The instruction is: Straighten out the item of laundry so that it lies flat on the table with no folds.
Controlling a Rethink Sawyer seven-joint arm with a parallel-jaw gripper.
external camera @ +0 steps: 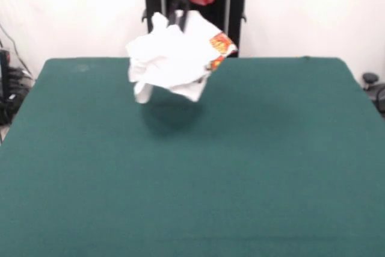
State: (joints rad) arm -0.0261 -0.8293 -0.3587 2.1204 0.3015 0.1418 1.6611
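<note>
The item of laundry point(174, 58) is a crumpled white garment with a red, orange and yellow print showing at its right edge. It hangs bunched in the air above the far middle of the dark green table point(240, 161) and casts a shadow on the felt below. My gripper point(175, 21) comes down from the red arm at the top. It is shut on the garment's top, and the cloth mostly hides its tips. No part of the garment touches the table.
The black pedestal point(234, 4) stands behind the table's far edge. Cables and dark equipment point(9, 82) lie off the left side. A black object point(373, 85) sits off the right side.
</note>
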